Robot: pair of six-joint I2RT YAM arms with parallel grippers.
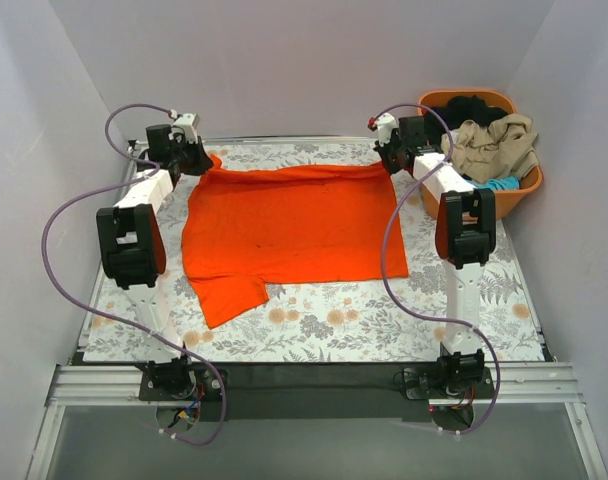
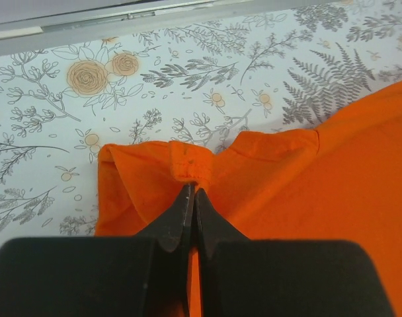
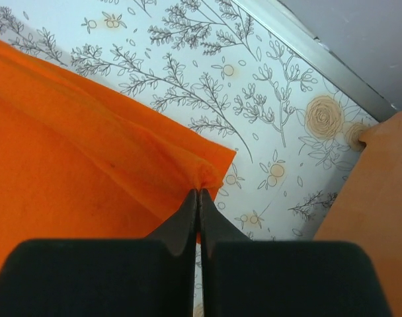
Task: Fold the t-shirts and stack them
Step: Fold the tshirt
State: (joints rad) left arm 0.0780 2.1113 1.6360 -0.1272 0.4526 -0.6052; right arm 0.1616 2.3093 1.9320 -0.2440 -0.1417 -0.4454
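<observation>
A bright orange t-shirt (image 1: 289, 228) lies spread on the floral table cover (image 1: 384, 310), one sleeve sticking out at the near left. My left gripper (image 1: 198, 158) is shut on the shirt's far-left corner; in the left wrist view the jaws pinch a bunched fold of the orange t-shirt (image 2: 333, 191) at the left gripper's tips (image 2: 193, 188). My right gripper (image 1: 388, 157) is shut on the far-right corner; in the right wrist view the orange t-shirt (image 3: 75, 158) puckers at the right gripper's tips (image 3: 199, 191). Beige, black and turquoise t-shirts (image 1: 496, 145) lie in a basket.
The orange plastic basket (image 1: 532, 185) stands at the far right, just beyond the right arm; its wall shows in the right wrist view (image 3: 373, 205). White walls enclose the table on three sides. A metal rail (image 1: 314, 385) runs along the near edge.
</observation>
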